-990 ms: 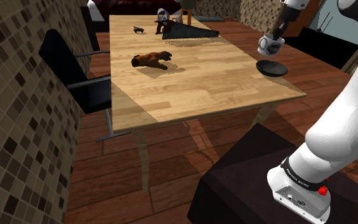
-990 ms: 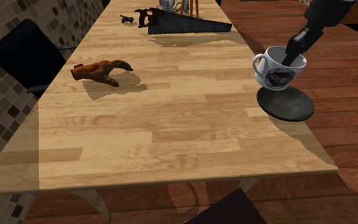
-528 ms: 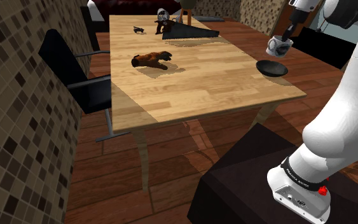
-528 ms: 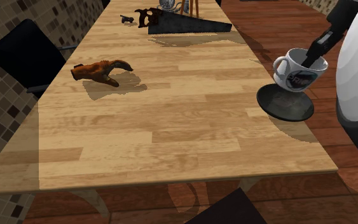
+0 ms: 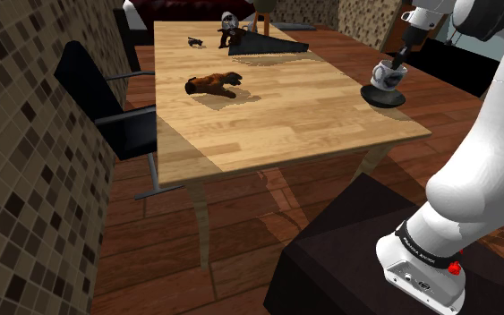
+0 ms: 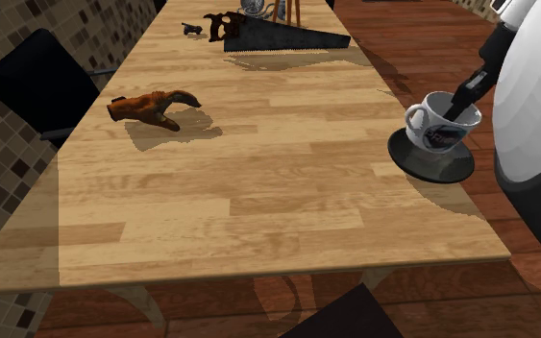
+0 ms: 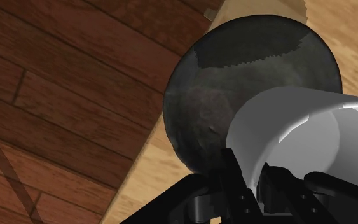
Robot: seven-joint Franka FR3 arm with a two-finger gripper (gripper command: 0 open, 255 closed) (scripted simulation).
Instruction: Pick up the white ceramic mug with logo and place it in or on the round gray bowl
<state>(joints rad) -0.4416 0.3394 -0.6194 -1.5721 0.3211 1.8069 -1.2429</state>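
Pinching the rim of the mug (image 6: 439, 127) between narrow fingers, one inside the wall and one outside, the gripper (image 6: 457, 108) holds it upright in the hollow of the dark bowl (image 6: 420, 165). The bowl sits right at the edge of the table (image 6: 258, 182), on the second exterior view's right. From here the mug looks set down, though I cannot tell if its base bears fully. I'd say release gently, then lift straight up so the inner finger doesn't catch the rim, tip the mug, or nudge the bowl over the edge.
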